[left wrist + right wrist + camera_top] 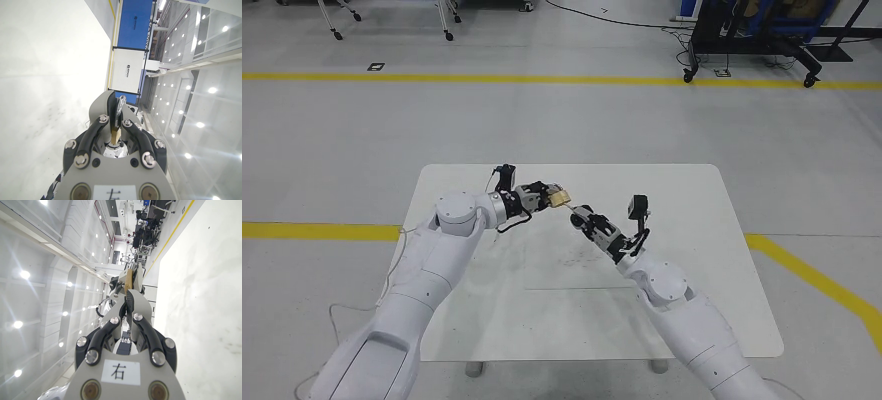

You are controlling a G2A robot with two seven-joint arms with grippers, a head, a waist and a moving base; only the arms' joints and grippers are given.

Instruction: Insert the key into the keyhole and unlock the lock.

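Note:
Above the middle of the white table [682,300], my left gripper [542,194] is shut on the brass lock [559,197]. In the left wrist view the left gripper [117,98] pinches a silvery metal part [120,105], with the lock's brass body [115,135] lower between the fingers. My right gripper [580,215] faces it from the near right, shut on the thin key [568,206]. In the right wrist view the right gripper [127,294] points at the lock [129,279], and the key's tip reaches the lock's near end. How deep the key sits is hidden.
Both grippers hang over the table's middle, well inside its edges. The table's far corner [160,260] meets grey floor with yellow lines [542,78]. A dark wheeled cart [752,40] stands far off at the back right.

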